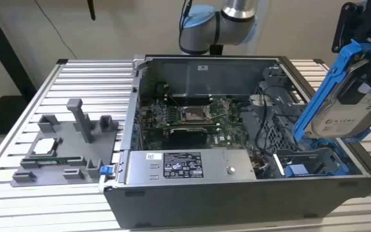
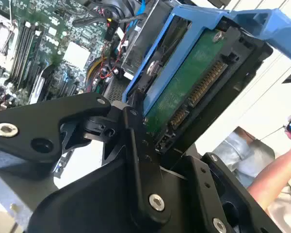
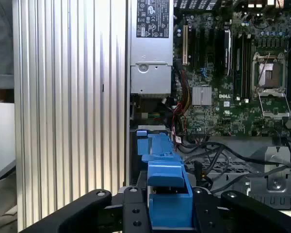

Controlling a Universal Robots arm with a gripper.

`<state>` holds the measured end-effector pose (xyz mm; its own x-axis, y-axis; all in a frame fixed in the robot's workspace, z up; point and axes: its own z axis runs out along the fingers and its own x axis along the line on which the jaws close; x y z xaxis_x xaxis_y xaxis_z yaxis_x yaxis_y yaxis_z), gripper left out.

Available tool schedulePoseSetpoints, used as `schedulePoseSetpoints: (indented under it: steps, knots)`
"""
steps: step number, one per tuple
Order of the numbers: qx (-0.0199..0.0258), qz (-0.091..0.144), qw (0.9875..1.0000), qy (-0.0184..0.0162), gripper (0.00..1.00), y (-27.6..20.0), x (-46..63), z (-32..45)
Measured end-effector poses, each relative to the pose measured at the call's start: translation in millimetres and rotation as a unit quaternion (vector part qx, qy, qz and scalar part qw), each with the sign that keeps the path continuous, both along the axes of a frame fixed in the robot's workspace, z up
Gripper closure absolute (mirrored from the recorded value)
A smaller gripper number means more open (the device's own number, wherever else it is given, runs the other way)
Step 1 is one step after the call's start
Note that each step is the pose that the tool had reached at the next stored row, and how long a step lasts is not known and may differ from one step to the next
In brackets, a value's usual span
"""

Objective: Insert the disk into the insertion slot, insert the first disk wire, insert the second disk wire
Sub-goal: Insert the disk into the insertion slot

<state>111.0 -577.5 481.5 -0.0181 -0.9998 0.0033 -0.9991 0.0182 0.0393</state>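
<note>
- As the ribbed table (image 1: 89, 77) holds an open computer case (image 1: 237, 203), the disk (image 1: 349, 108) hangs tilted over the case's end at the exterior view's right.
- The gripper (image 3: 169, 208) pinches the disk's blue frame.
- The insertion slot (image 1: 314, 162) lies just below the disk.

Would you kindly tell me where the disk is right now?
At the exterior view's right, the disk hangs tilted in the gripper, over the insertion slot of the open computer case.

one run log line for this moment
tool shut on disk | disk tilted, held just above insertion slot | disk not yet inserted
</note>
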Motion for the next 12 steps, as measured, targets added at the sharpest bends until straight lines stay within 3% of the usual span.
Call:
schedulePoseSetpoints:
  steps: [12]
  knots:
    - [-0.0001,0.0,1.0,0.0,1.0,0.0,0.0,0.0]
